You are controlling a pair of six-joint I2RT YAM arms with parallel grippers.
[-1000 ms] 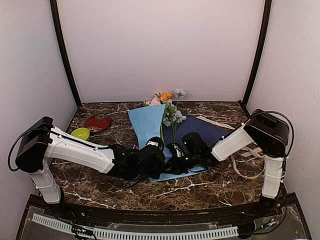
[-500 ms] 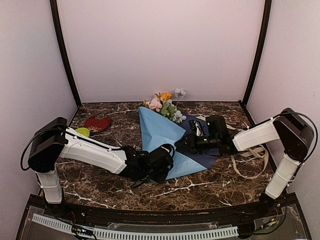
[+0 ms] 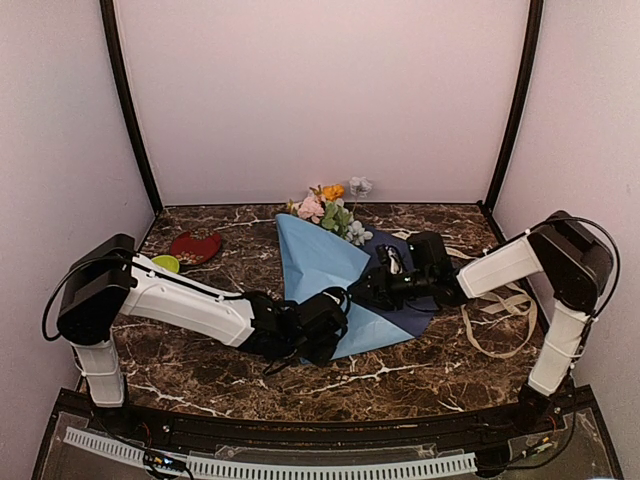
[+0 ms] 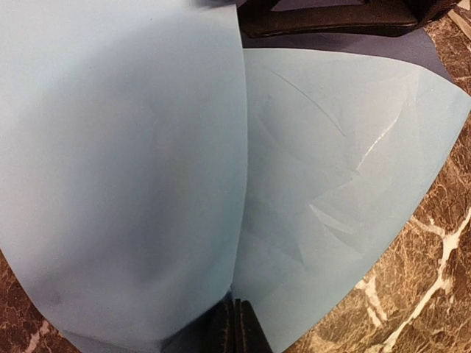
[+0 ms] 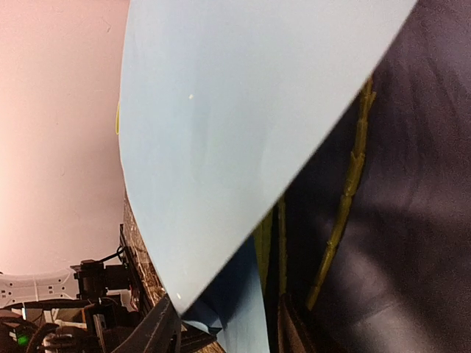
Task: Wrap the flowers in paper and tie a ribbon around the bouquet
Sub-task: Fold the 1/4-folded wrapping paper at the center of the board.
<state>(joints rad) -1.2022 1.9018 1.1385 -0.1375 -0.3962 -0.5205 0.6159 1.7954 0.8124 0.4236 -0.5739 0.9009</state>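
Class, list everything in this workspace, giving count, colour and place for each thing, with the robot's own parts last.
flowers: one bunch, orange, pink, white and pale blue, far centre, heads poking out of the paper
paper: one sheet, light blue and navy, folded over the stems, centre
ribbon: one, cream, lying loose at the right
dish: one, red, far left
bowl: one, yellow-green, beside the dish
table: one, dark marble
left gripper: one, black, shut on the paper's near corner
right gripper: one, black, open, at the flap's right edge
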